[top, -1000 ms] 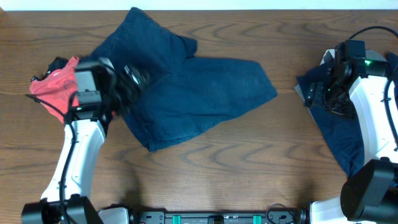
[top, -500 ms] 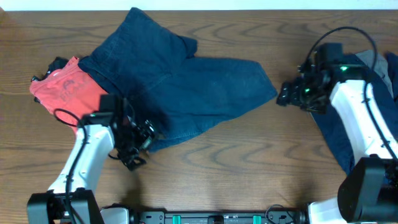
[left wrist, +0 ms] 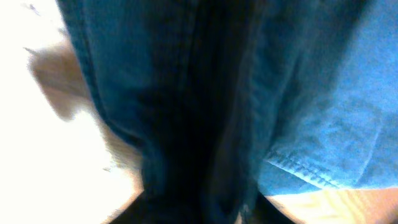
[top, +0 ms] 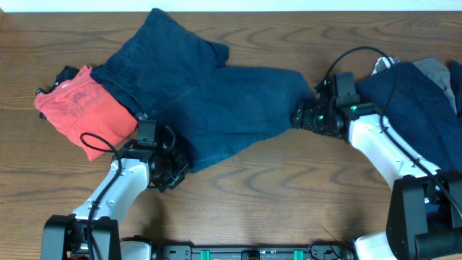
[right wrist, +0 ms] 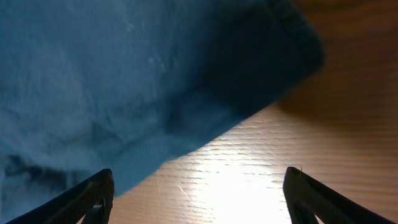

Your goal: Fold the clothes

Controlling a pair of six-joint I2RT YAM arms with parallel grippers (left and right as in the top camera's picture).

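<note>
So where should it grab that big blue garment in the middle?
Probably the navy garment by its hemmed right corner, approached low from the right, where the right tool sits open. That corner lies flat and thin, with bare table beside it.

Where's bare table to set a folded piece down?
Widest bare wood: front middle of the table, between left arm and right arm, below the blue trousers. Smaller patch front left under the red shirt. Crowded: back left, and right edge with the navy pile.

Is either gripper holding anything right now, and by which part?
Right gripper is open, holding nothing. Left gripper is at the navy garment lower edge; whether it grips cannot be told.
</note>
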